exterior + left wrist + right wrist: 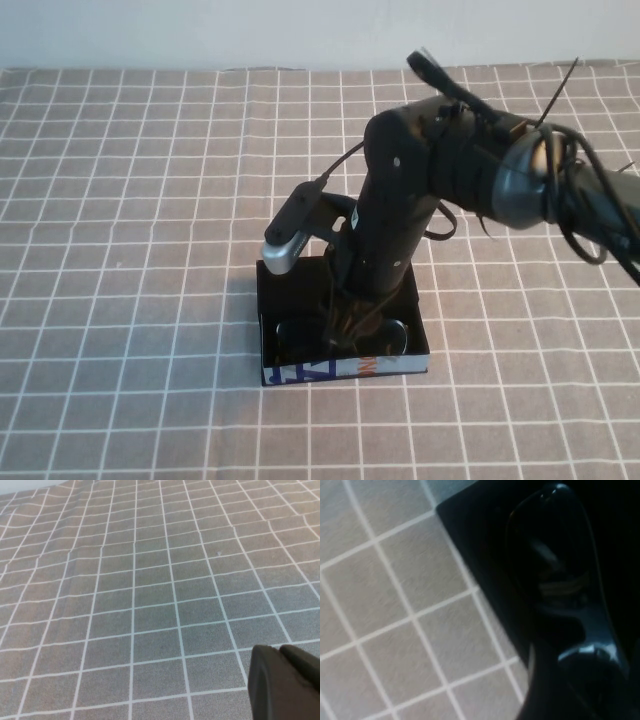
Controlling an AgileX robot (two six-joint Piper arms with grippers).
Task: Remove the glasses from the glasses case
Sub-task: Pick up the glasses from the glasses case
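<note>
The glasses case is a black box lying open on the checked cloth, its blue, white and orange printed edge facing me. The black glasses lie inside it, with dark lenses showing on both sides of my arm. My right gripper reaches straight down into the case over the middle of the glasses. In the right wrist view a dark lens and the case wall fill the right half of the frame. My left gripper is out of the high view; it is shut and empty above bare cloth.
A grey cloth with a white grid covers the whole table. The right arm with its cables comes in from the right and hides the back of the case. A pale wall runs along the far edge.
</note>
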